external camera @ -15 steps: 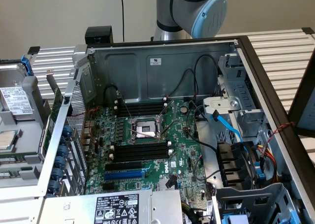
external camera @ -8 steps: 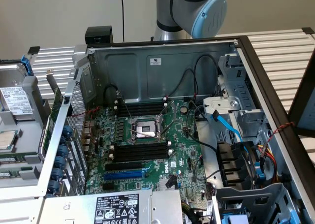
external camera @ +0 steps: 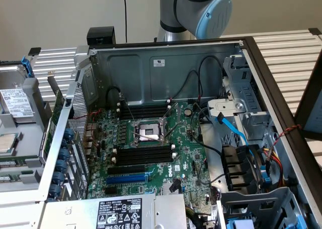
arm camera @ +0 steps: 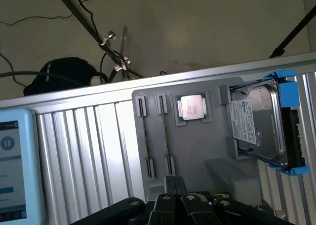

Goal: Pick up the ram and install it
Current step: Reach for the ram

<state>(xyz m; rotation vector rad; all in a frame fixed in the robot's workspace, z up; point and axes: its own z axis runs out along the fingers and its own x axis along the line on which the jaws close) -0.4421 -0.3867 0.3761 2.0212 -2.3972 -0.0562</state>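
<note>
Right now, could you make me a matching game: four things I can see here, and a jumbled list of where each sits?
Things:
1 hard drive
2 processor chip
3 blue expansion slot
4 processor socket

Places:
a between the black memory slots
b on the grey tray
c in a blue bracket
d nearest the labelled power supply

Pairs: 1-c, 2-b, 3-d, 4-a

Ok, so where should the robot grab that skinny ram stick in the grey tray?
Pinch the ram by its long top edge, near the middle, coming straight down from above. It seems to stand on edge in the grey tray, with holders at both ends, so only its flat sides are free to squeeze.
</note>
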